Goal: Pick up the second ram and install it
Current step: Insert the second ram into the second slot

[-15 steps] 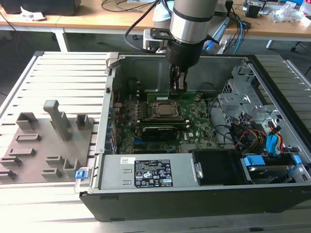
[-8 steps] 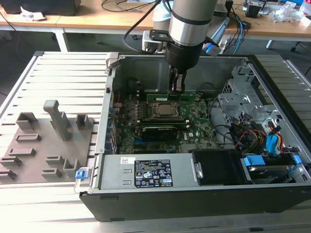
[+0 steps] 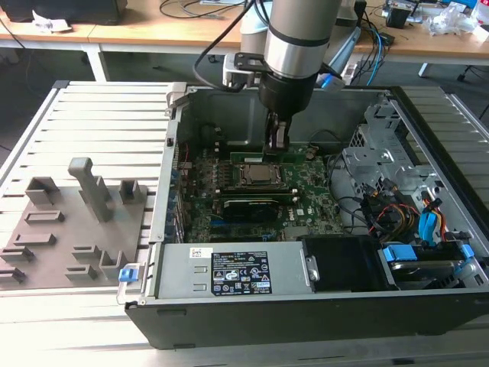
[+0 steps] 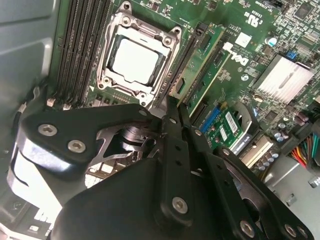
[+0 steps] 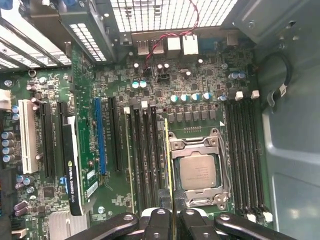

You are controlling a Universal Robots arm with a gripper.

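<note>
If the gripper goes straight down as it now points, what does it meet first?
Probably the black memory slot beside the silver processor socket: the gripper, shut on the thin green ram stick, holds it right above. Depth is unclear.

silver-grey arm (image 3: 294,34), black screw-studded gripper (image 4: 172,112)

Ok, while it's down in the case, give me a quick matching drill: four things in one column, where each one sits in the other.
Things:
1. second ram
2. processor socket
3. grey holder blocks
4. black card

Places:
A. outside the computer case, on the exterior view's left
B. gripped edge-on in the claw
C. between two banks of memory slots
D. standing in an expansion slot, away from the socket

Pairs: 1-B, 2-C, 3-A, 4-D
</note>
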